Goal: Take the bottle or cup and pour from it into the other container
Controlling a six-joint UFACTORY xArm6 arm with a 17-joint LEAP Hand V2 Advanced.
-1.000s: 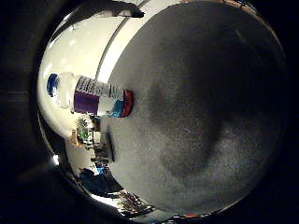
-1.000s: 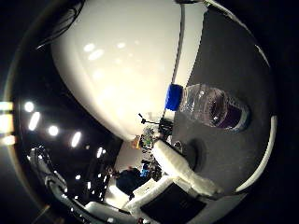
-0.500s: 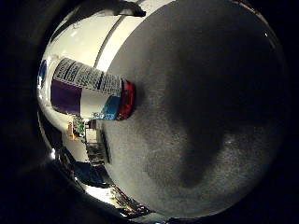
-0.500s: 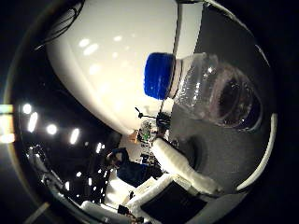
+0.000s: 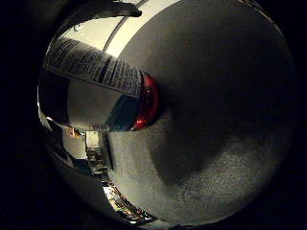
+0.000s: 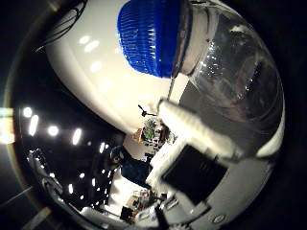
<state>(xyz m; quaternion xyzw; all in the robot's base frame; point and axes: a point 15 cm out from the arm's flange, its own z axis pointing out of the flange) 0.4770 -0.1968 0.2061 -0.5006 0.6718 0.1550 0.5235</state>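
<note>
A clear plastic bottle with a printed white and purple label and a red band at its foot stands on the grey table. It fills much of the right little finger side palm view, so it is close to the palm. The right thumb side palm view shows its ribbed blue cap and clear shoulder, very near. My right hand shows there as a white and black finger reaching out beside the bottle, fairly straight and not wrapped round it.
A white panel rises behind the table's far edge. Beyond it lies a dark room with rows of ceiling lights and clutter on distant benches.
The bottle has grown much larger in both views over the last second, so the palm has come close to it. The finger now lies right beside the bottle.
</note>
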